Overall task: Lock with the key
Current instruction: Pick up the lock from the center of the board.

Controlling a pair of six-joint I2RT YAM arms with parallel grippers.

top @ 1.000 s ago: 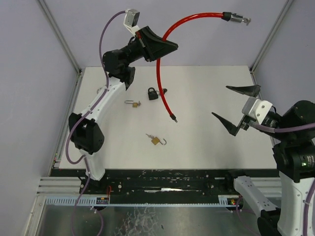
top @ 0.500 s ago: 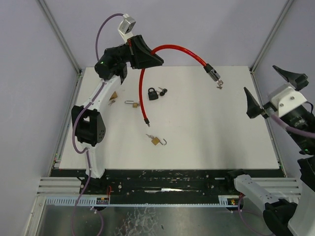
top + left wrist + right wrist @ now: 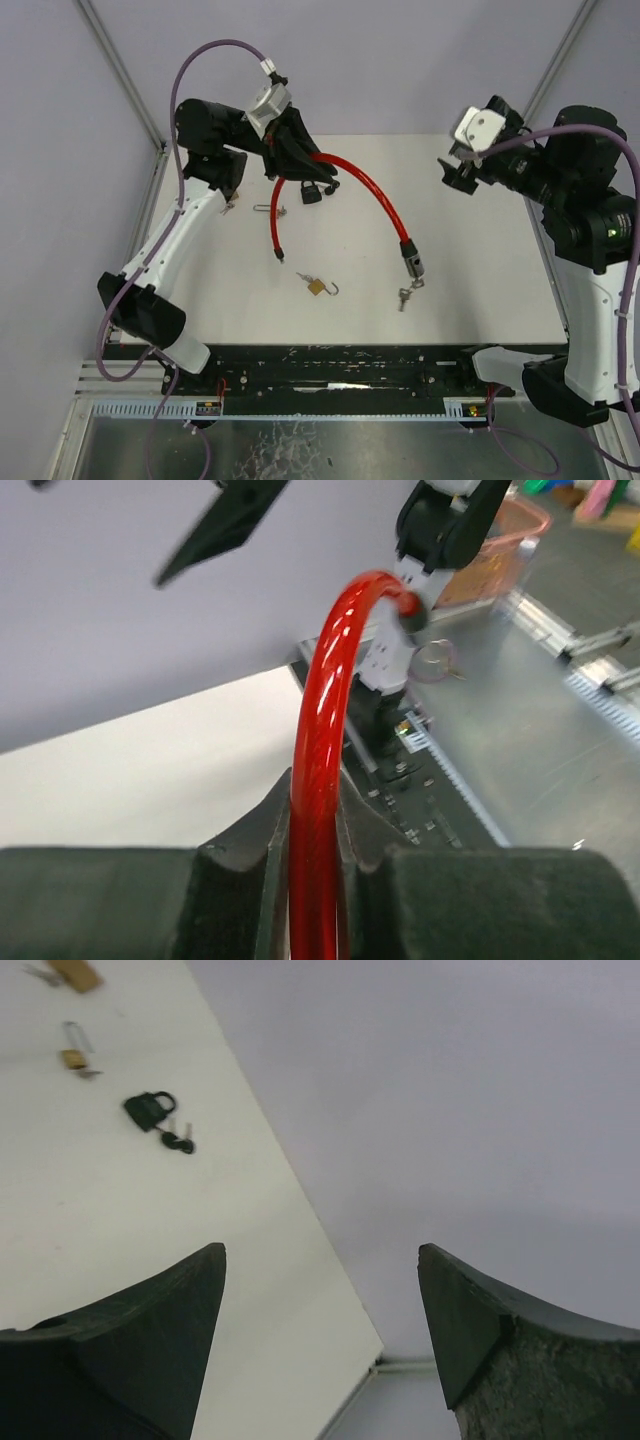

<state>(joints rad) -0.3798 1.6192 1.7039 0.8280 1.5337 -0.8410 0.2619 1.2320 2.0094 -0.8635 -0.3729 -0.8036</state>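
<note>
Red cable lock (image 3: pixel 372 190) sits clenched in my left hand (image 3: pixel 298 160), raised over the far left of the tabletop (image 3: pixel 480 270). It arches down to its lock end (image 3: pixel 412 262) near the middle, with keys (image 3: pixel 404 294) dangling just below. My right hand (image 3: pixel 320 1250) hovers well apart, spread wide, grasping nothing.

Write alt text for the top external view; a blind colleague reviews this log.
The left gripper holds a red cable lock arched over a white table, keys dangling from its lock end. The right gripper hovers open and empty at the right; a black padlock and a brass padlock lie on the table.
</note>
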